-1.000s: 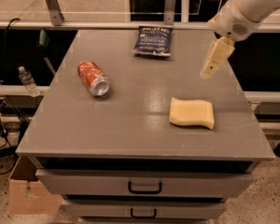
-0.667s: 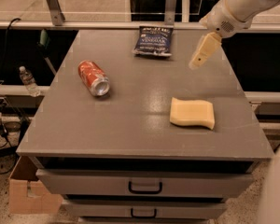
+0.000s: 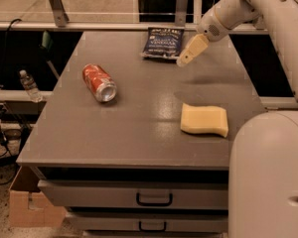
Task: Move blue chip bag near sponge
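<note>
The blue chip bag [image 3: 163, 42] lies flat at the far edge of the grey table, dark navy with white lettering. The sponge [image 3: 204, 120], a pale yellow foam block with wavy edges, lies at the front right of the table. My gripper [image 3: 186, 57] hangs above the table just right of the bag's front corner, close to it, pointing down and left. It holds nothing. The arm reaches in from the upper right.
A red soda can [image 3: 99, 83] lies on its side at the table's left [image 3: 139, 128]. Drawers [image 3: 154, 198] sit below the front edge. A water bottle [image 3: 29, 86] and a cardboard box [image 3: 25, 202] are on the left. The robot's body [image 3: 268, 177] fills the lower right.
The gripper has moved left and toward the far edge, from above the table's right side to beside the chip bag. The bag, sponge and can have not moved.
</note>
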### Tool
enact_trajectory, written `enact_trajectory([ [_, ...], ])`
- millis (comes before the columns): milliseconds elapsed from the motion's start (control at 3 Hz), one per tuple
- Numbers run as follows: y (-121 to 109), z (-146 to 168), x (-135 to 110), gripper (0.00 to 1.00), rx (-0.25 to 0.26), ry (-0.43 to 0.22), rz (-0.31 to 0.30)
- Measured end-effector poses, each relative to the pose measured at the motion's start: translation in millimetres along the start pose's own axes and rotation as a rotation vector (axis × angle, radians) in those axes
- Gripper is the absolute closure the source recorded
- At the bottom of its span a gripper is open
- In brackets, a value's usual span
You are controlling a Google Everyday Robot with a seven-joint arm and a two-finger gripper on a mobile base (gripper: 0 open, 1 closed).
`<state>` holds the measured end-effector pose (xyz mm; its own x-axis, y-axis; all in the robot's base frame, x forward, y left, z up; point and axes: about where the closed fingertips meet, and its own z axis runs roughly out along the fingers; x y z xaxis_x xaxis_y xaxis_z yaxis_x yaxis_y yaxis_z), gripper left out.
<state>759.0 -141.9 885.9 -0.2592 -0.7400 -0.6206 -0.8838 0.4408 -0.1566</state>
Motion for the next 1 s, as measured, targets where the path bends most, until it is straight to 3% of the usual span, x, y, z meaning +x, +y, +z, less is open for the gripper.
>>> enact_trajectory([
  [333, -0.3, 0.4, 0.2, 0.0, 0.0, 0.0, 0.001],
  [667, 6.7, 2.7, 1.5, 0.0, -0.006, -0.043, 0.03],
  [1000, 16.3, 14.7, -8.1, 0.0, -0.006, -0.141, 0.088],
])
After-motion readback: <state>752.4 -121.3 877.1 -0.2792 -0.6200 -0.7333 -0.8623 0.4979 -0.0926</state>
